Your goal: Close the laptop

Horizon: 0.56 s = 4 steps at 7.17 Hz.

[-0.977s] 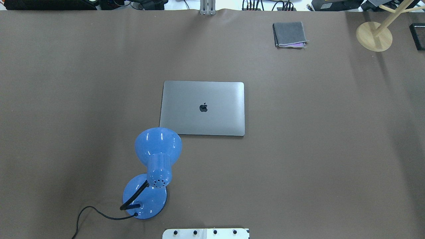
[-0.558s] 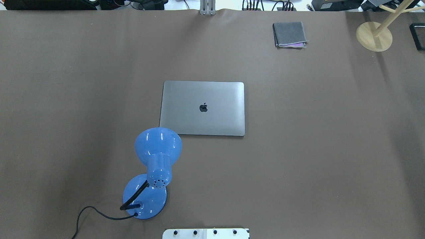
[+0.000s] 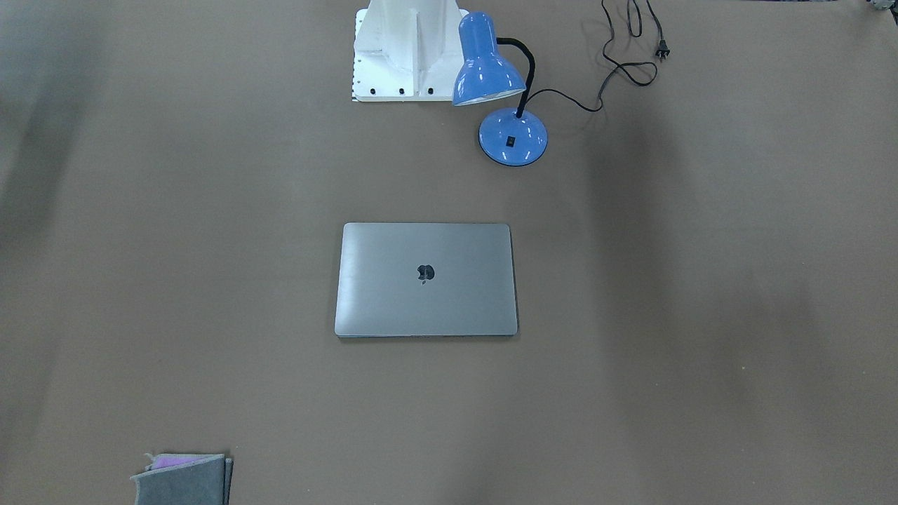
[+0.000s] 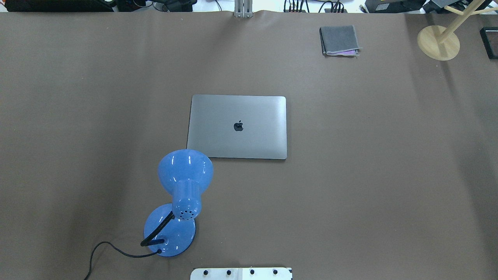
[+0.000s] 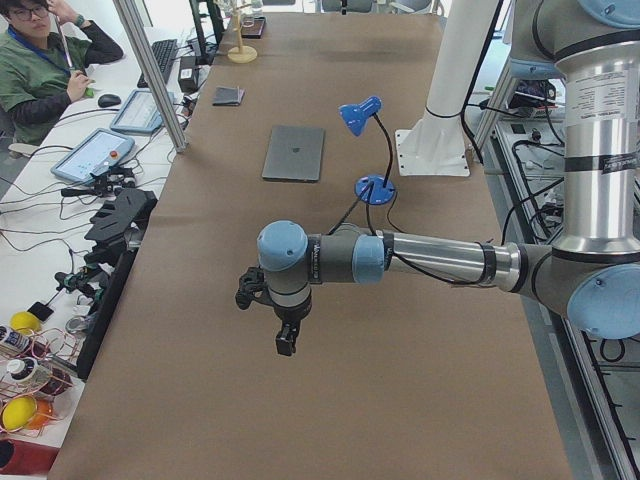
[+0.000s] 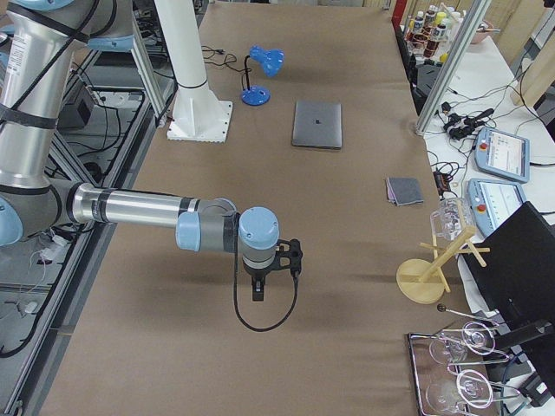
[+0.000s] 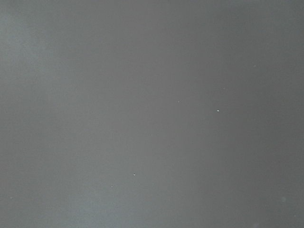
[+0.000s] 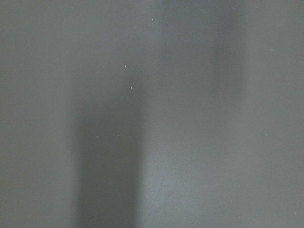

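The grey laptop (image 4: pixel 237 126) lies shut and flat at the table's middle, lid down, dark apple logo up. It also shows in the front-facing view (image 3: pixel 426 279) and in both side views (image 5: pixel 294 153) (image 6: pixel 317 124). My left gripper (image 5: pixel 285 343) hangs far from it over the table's left end. My right gripper (image 6: pixel 257 292) hangs far from it over the right end. Both show only in the side views, so I cannot tell whether they are open or shut. Both wrist views show only bare brown table.
A blue desk lamp (image 4: pixel 184 182) stands by the laptop's near left corner, its cord trailing off. A folded grey cloth (image 4: pixel 339 40) lies at the far right. A wooden stand (image 4: pixel 438 42) is at the far right corner. An operator (image 5: pixel 45 75) sits beyond the table.
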Motion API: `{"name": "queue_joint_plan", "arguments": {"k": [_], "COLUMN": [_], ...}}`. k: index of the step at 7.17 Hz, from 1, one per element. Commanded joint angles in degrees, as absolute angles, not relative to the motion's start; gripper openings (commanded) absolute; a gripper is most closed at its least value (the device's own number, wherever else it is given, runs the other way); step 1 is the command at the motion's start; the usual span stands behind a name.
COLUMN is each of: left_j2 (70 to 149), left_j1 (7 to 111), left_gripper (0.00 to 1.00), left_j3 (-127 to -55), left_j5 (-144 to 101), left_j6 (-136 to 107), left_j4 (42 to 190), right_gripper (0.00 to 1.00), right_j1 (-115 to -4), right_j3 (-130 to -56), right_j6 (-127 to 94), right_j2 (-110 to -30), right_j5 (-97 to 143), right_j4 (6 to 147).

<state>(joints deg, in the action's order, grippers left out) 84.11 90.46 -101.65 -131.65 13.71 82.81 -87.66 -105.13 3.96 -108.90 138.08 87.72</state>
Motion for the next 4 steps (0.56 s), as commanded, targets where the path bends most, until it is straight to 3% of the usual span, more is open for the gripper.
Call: {"name": "queue_joint_plan", "arguments": {"k": [1, 4], "left_j2": [82.5, 79.8], "left_j1": [90.4, 90.6], "left_gripper": [0.98, 0.98], "left_j3": [-101.3, -103.4], "left_j5": [-131.5, -132.0], "left_j6": [13.7, 13.7], "left_j4": [82.6, 83.1], "right_gripper": [1.0, 1.0], "right_j1": [-86.9, -86.9], "right_j3": [-105.2, -105.2], "right_j6": [3.9, 4.0], "right_j2": [-108.9, -108.9], "right_j5": [138.2, 138.3], "right_j4": [87.7, 87.5]}}
